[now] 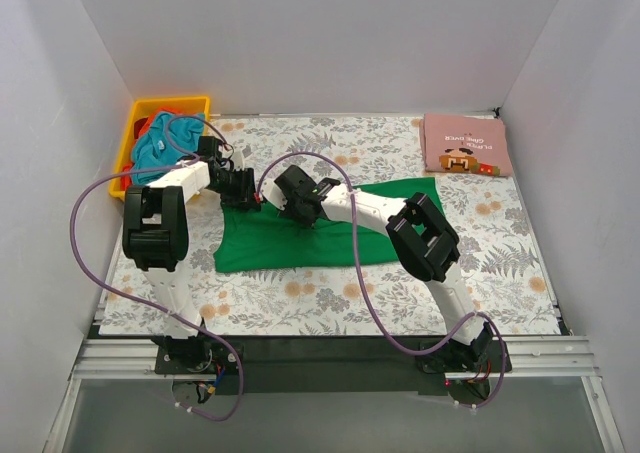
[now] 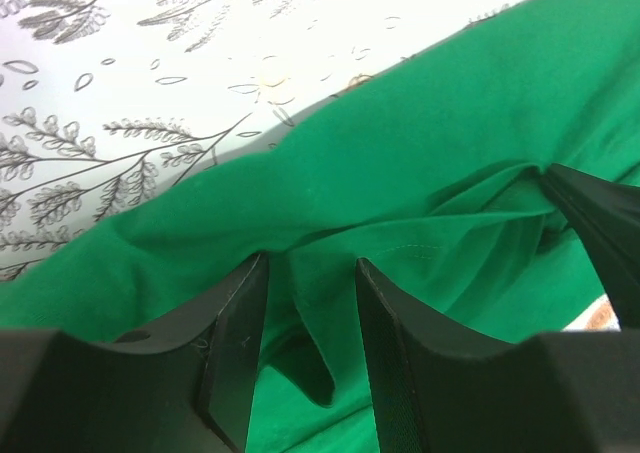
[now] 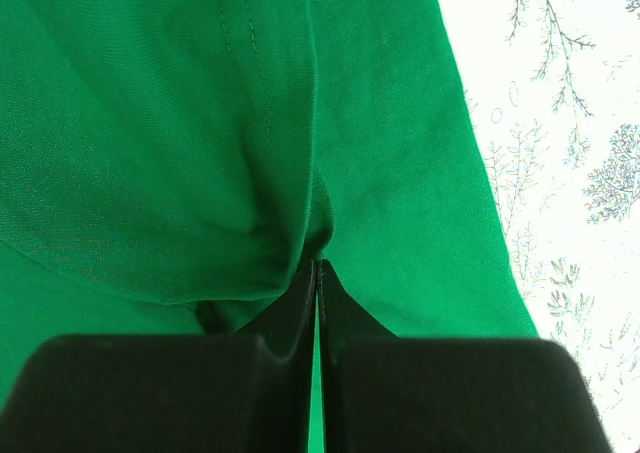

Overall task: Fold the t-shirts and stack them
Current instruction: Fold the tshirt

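The green shirt [image 1: 300,241] lay spread and creased beneath the right gripper [image 3: 317,269], which was clamped tight on a pinch of it. The left gripper [image 2: 310,273], just beside, stood part-open astride a raised fold. The floral bench [image 1: 500,243] stretched around them, white walls [image 1: 300,33] beyond.

The top camera looked steeply down from above and behind the arm bases, taking in the whole floral table cover [image 1: 290,298]. Both wrist cameras faced down, very near the green t-shirt [image 1: 290,245], which all three views shared
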